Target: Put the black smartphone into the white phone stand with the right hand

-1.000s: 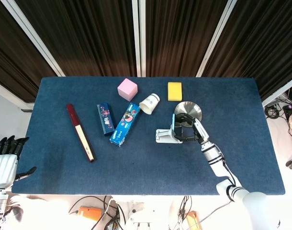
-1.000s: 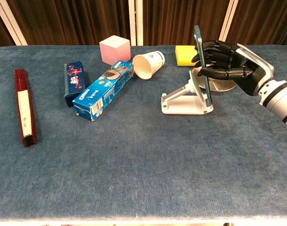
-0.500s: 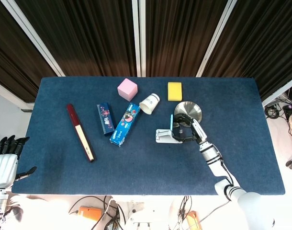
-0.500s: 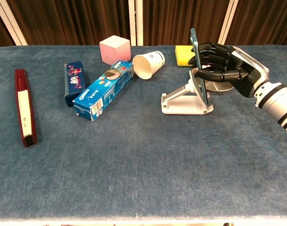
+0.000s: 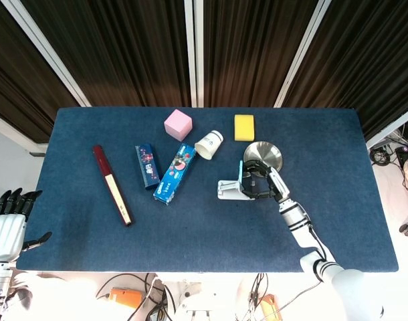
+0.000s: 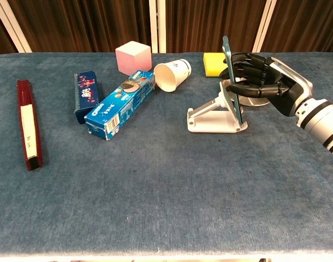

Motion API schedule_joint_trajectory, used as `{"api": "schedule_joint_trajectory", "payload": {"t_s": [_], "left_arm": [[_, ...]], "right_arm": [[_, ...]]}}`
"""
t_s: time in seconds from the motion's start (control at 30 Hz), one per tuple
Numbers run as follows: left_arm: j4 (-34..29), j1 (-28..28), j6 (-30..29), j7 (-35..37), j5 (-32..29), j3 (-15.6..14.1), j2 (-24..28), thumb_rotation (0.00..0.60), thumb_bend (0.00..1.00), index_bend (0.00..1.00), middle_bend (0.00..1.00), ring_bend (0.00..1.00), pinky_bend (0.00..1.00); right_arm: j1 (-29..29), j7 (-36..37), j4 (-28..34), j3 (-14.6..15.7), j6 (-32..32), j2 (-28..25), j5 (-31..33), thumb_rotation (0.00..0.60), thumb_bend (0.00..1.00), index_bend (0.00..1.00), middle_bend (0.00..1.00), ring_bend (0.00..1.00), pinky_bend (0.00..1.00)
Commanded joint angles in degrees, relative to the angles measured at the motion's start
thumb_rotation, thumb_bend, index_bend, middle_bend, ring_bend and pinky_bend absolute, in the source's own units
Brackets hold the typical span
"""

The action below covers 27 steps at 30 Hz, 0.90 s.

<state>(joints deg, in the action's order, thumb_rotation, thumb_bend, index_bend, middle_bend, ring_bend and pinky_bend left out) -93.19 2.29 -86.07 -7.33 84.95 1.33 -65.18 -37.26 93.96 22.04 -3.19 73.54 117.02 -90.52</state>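
— Right of table centre, what is the position?
— Right hand (image 6: 263, 83) grips the black smartphone (image 6: 232, 79), fingers wrapped round its upper part. The phone stands on edge, long axis near upright, lower end at the front lip of the white phone stand (image 6: 213, 118).

— Seated?
— Cannot tell; contact is likely, but the hand holds it.

— Deciding relation?
— The stand's backrest lies just left of the phone, so it must lean that way.

— Left hand (image 5: 9, 224)?
— Well apart, off the table's corner, fingers spread, holding nothing.
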Motion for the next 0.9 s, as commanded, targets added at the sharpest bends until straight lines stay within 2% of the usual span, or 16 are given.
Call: {"api": "schedule_joint_trajectory", "payload": {"t_s": [0.03, 0.63, 0.9], "left_arm": [[0.2, -0.1, 0.0, 0.1, -0.1, 0.0, -0.1, 0.600, 0.06, 0.13, 0.16, 0.05, 0.00], [1.2, 0.1, 0.4, 1.0, -0.2, 0.0, -0.5, 0.600, 0.06, 0.13, 0.16, 0.05, 0.00], [1.6, 0.2, 0.6, 1.4, -0.3, 0.0, -0.7, 0.600, 0.06, 0.13, 0.16, 0.05, 0.00]], "right_arm": [[0.0, -0.2, -0.1, 0.1, -0.1, 0.1, 0.0, 0.600, 0.30, 0.52, 0.44, 0.31, 0.35], [0.0, -0.3, 0.0, 0.5, 0.1, 0.8, 0.1, 0.600, 0.29, 0.47, 0.41, 0.29, 0.33], [0.2, -0.6, 0.1, 1.2, -0.3, 0.6, -0.3, 0.566, 0.24, 0.36, 0.34, 0.22, 0.28]]}}
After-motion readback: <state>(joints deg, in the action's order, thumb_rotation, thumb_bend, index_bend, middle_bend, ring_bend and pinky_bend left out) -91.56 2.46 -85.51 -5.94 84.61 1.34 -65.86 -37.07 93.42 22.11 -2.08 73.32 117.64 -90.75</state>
